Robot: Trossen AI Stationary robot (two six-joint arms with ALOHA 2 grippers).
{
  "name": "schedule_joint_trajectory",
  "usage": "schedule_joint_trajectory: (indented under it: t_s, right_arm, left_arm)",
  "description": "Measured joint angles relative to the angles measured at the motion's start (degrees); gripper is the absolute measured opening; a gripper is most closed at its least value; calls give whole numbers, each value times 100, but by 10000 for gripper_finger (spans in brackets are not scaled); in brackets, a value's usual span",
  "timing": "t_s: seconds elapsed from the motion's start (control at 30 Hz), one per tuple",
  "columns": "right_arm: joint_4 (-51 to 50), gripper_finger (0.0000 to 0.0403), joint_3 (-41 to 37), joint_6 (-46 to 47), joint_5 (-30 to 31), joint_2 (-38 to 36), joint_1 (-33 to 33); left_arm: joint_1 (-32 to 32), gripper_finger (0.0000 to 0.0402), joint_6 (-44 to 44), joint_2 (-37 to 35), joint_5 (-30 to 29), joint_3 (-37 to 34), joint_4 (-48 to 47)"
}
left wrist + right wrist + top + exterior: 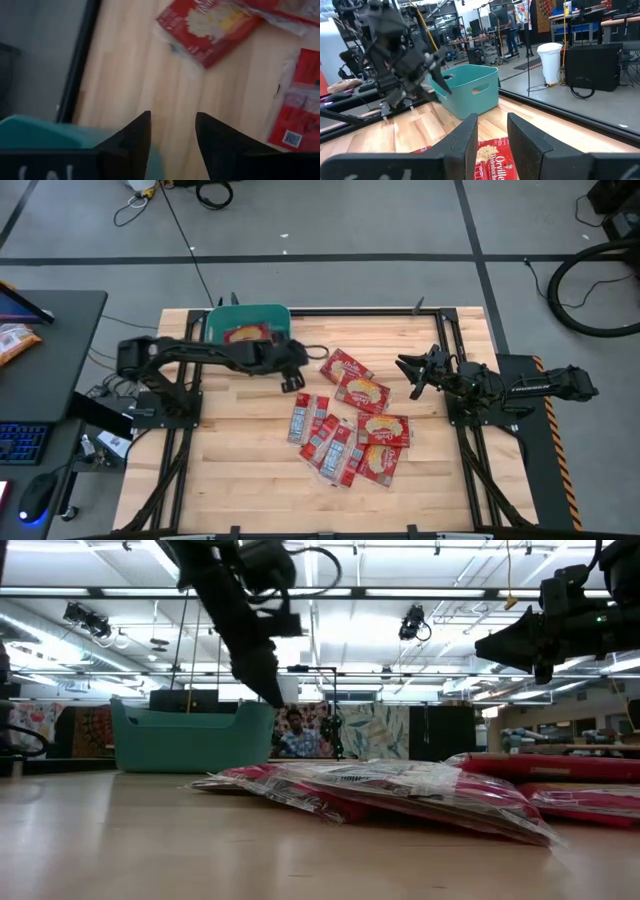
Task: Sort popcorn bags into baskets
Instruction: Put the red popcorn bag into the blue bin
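The teal basket [214, 319] [190, 736] [470, 88] sits at the table's far left, with one red popcorn bag [245, 335] lying flat inside it. Several more popcorn bags [350, 423] [380, 785] lie in an overlapping heap on the table's middle. My left gripper [294, 381] [172, 124] hovers open and empty just right of the basket, above bare wood, with a bag [207, 24] ahead of it. My right gripper [410, 374] [492, 126] hangs open and empty above the table, right of the heap, with a bag [492, 159] below its fingers.
A black frame rail [350, 310] runs around the table. A desk [50, 380] stands to the left with an orange packet [15, 342], a keyboard and a mouse. A person [293, 736] sits in the room beyond. Bare wood lies near the table's front edge [250, 500].
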Motion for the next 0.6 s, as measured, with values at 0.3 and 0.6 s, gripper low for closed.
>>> schedule_joint_trajectory:
  t_s: [0.3, 0.6]
  right_arm:
    - [-8, 110, 0, 1, 1, 2, -1]
    - [-5, 110, 0, 1, 0, 2, 0]
  left_arm:
    - [-330, 160, 220, 1075, 298, 810, 25]
    - [-944, 186, 350, 2015, 340, 1451, 402]
